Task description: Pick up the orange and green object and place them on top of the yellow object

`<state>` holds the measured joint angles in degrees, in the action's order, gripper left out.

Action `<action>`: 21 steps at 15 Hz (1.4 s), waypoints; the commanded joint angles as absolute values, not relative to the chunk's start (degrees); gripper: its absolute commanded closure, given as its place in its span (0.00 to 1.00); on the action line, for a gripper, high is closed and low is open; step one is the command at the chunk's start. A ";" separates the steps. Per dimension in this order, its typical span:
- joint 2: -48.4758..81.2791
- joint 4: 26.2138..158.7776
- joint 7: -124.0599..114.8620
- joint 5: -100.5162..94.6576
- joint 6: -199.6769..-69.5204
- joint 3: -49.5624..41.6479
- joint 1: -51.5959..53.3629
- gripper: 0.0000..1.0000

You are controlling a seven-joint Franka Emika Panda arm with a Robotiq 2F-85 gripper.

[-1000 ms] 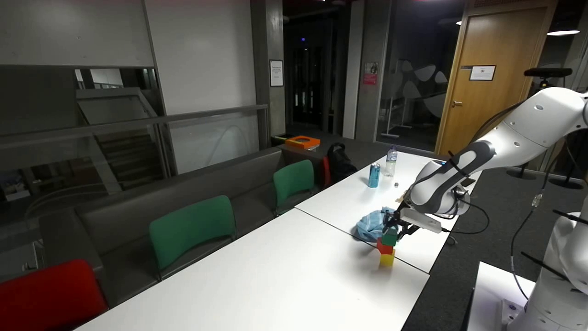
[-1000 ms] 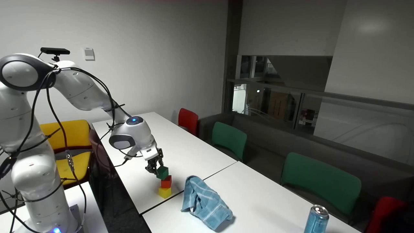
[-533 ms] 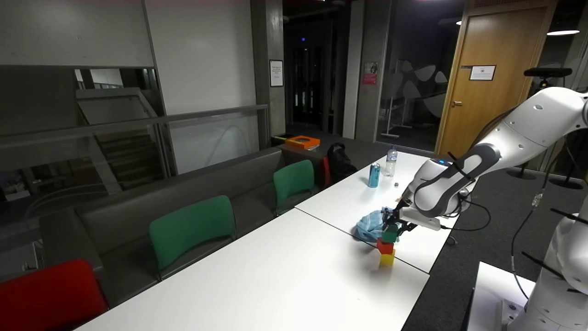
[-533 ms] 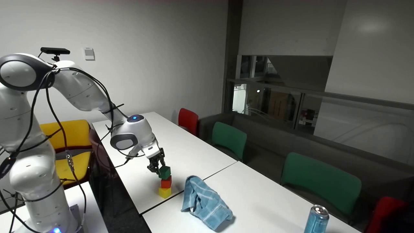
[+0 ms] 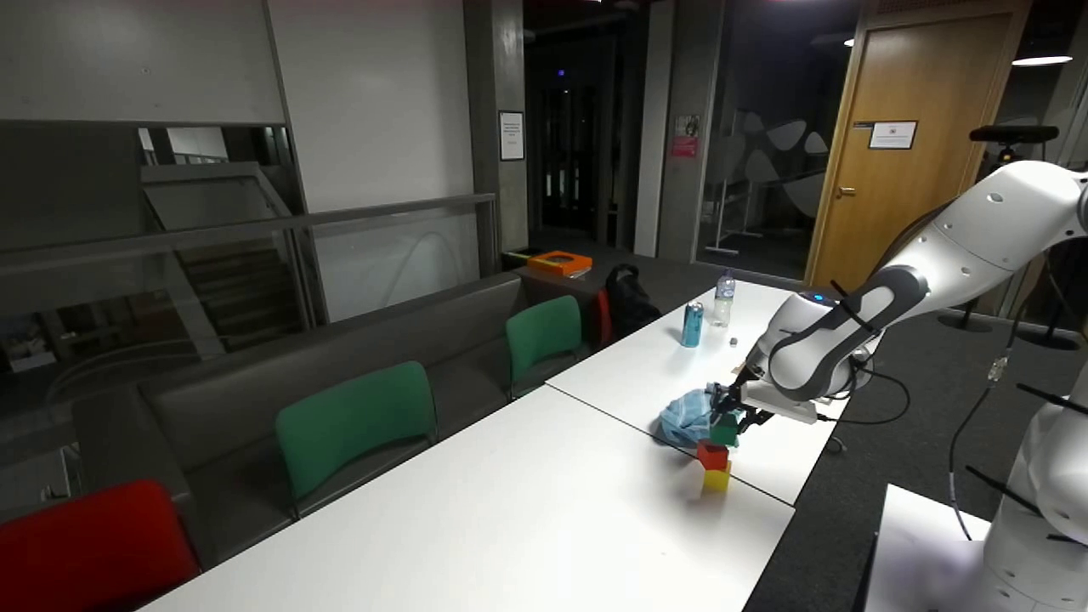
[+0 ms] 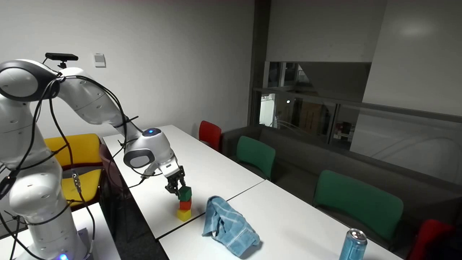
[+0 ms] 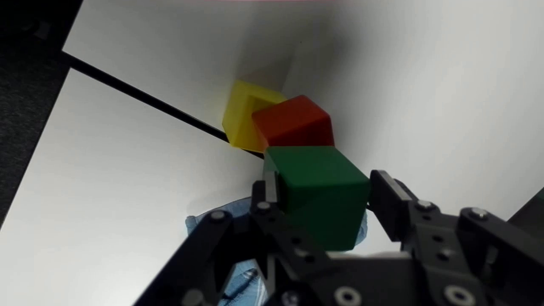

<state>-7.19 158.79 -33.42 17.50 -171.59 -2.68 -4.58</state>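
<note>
The yellow block (image 6: 184,215) stands on the white table and bears the orange-red block (image 6: 185,204). Both also show in an exterior view, the yellow block (image 5: 716,480) below the orange-red block (image 5: 712,456). My gripper (image 7: 322,180) is shut on the green block (image 7: 321,204), with a finger at each side. The green block (image 6: 185,193) is slightly tilted, directly over the orange-red block. Whether they touch I cannot tell. In the wrist view the green block hides part of the orange-red block (image 7: 295,121), which overlaps the yellow block (image 7: 242,114).
A crumpled blue cloth (image 6: 231,227) lies close to the stack. A blue can (image 5: 693,325) and a plastic bottle (image 5: 723,299) stand farther along the table. A dark seam (image 7: 144,97) between two tables runs beside the yellow block. Green chairs (image 6: 357,206) line the table.
My gripper has carried the green block a little sideways, so it sits more squarely over the orange-red block. The orange-red and yellow blocks have not moved.
</note>
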 commanded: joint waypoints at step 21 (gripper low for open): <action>-8.70 157.89 -32.68 20.45 -169.22 -1.08 -3.69 0.67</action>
